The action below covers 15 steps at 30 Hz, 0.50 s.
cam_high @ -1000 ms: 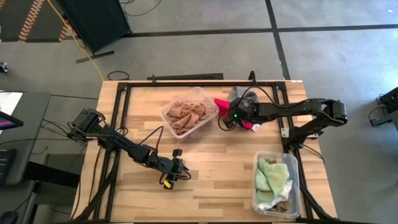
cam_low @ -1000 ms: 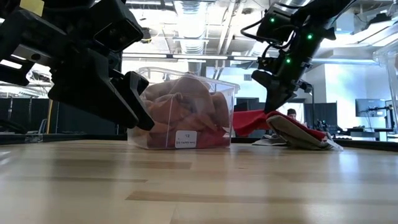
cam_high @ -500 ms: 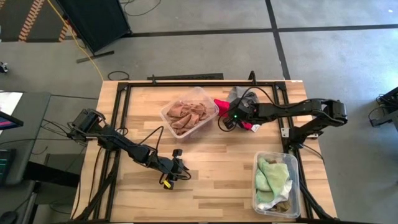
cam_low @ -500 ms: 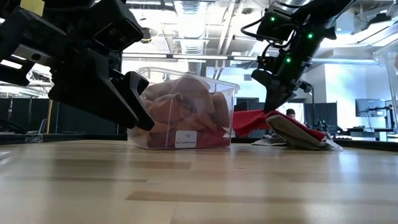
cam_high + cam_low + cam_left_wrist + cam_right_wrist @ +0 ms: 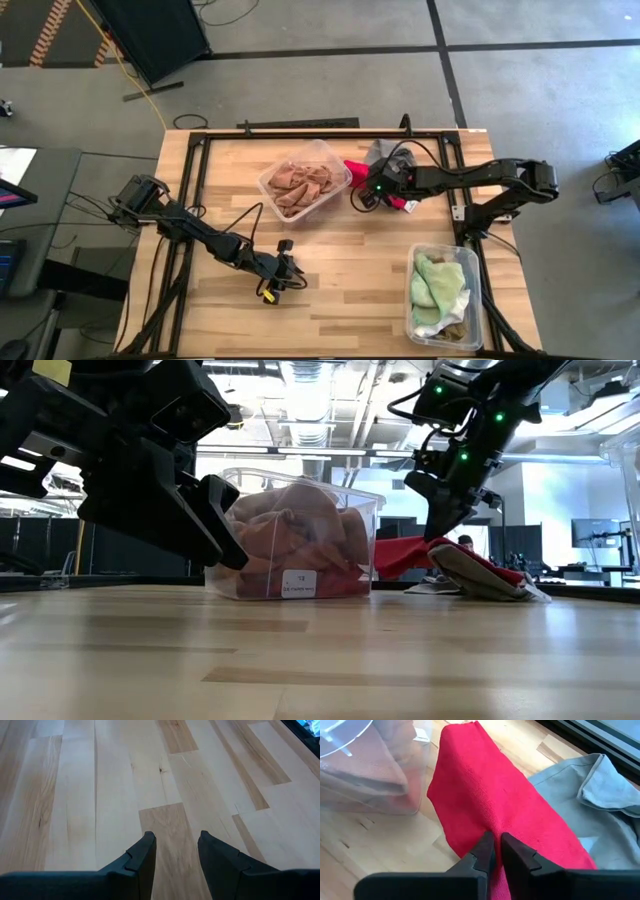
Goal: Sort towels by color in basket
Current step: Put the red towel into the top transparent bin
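- Two end effectors are mine. The left end effector (image 5: 268, 291) waits low over the near part of the wooden surface (image 5: 340, 290), its fingers (image 5: 141, 857) parted with only bare boards between them.
- Near right corner: a clear bin (image 5: 444, 296) holds the pale green towel (image 5: 439, 280), with a bit of tan-brown cloth at its near end.
- Mid surface: a second clear bin (image 5: 304, 180) holds the rust-orange towels (image 5: 298, 183).
- Just beside that bin, my right end effector (image 5: 494, 851) is pinched almost closed on a fold of the red towel (image 5: 485, 800), which rests on the surface.
- Farther back, the grey towel (image 5: 585, 795) lies touching the red one, partly under it.
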Available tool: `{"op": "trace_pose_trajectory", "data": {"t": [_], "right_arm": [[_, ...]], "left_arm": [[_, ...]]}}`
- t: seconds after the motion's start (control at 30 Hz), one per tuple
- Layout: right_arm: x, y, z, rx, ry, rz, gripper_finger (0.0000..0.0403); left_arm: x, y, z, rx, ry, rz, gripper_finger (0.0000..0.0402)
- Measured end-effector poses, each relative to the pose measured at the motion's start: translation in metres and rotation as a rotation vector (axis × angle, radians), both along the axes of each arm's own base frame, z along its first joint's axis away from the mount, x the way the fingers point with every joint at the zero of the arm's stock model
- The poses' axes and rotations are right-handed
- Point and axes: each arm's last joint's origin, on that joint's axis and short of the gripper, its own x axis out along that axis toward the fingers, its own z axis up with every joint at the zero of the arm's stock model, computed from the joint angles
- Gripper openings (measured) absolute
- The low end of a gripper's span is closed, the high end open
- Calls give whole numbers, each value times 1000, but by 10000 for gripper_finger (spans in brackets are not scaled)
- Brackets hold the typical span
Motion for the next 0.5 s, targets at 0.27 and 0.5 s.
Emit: {"op": "trace_pose_trajectory", "data": {"t": [0.27,0.5], "right_arm": [[-1,0,0,4,6,-4,117],[1,2,-2,30,4,14,125]], "left_arm": [[0,0,0,0,0,0,139],[0,0,0,0,0,0,139]]}}
